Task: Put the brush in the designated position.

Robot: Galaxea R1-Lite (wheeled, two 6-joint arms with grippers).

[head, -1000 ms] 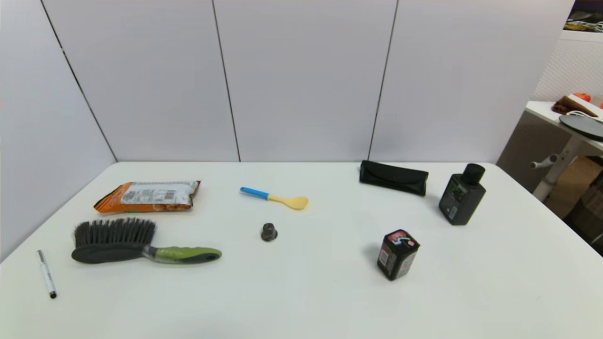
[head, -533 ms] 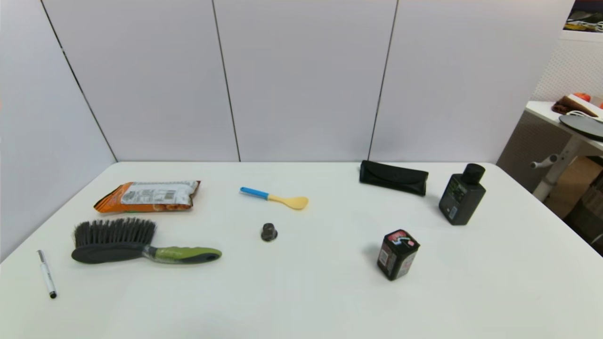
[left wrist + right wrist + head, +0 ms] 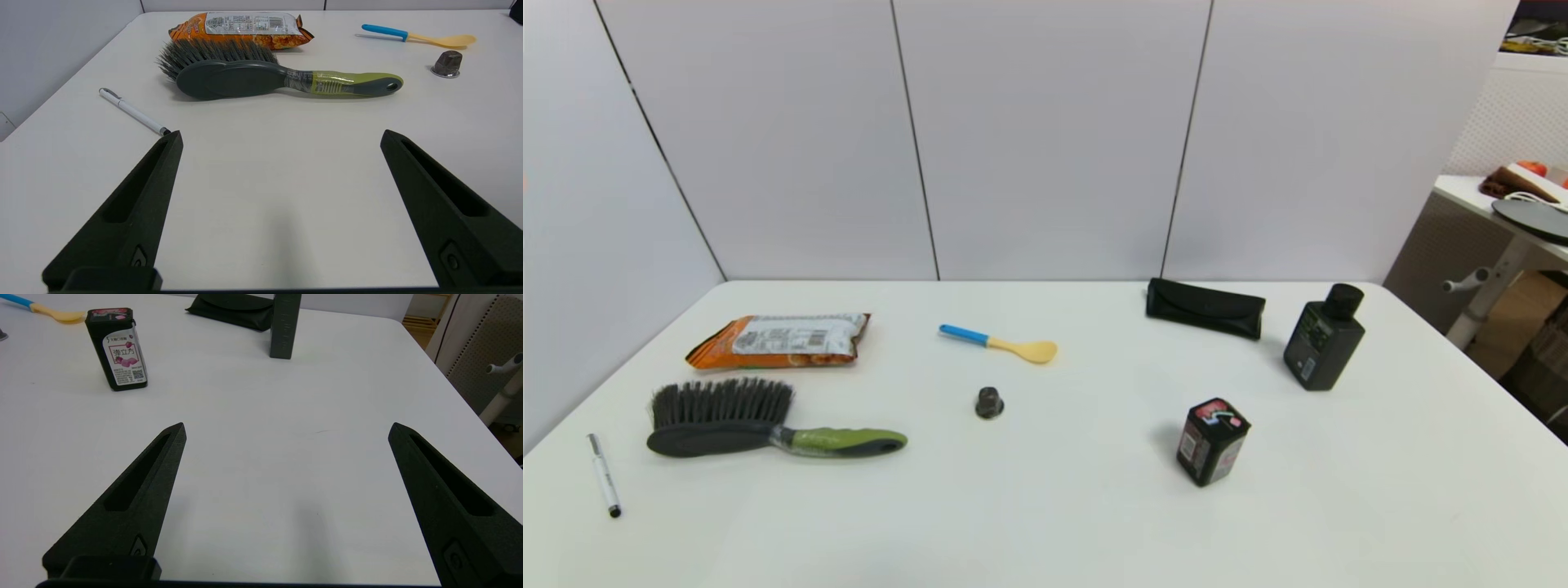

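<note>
The brush point(image 3: 760, 425) lies flat at the table's left, dark bristles toward the back, its lime-green and grey handle point(image 3: 849, 442) pointing right. The left wrist view shows the brush point(image 3: 253, 73) some way ahead of my left gripper point(image 3: 282, 136), which is open and empty above bare table. My right gripper point(image 3: 286, 428) is also open and empty, over the table's right front. Neither arm shows in the head view.
An orange snack bag point(image 3: 780, 340) lies just behind the brush and a white pen point(image 3: 604, 474) to its left. A blue-handled yellow spoon point(image 3: 1001, 344) and a small dark capsule point(image 3: 989, 403) sit mid-table. A black case point(image 3: 1205, 308), dark bottle point(image 3: 1323, 336) and small black box point(image 3: 1212, 441) stand right.
</note>
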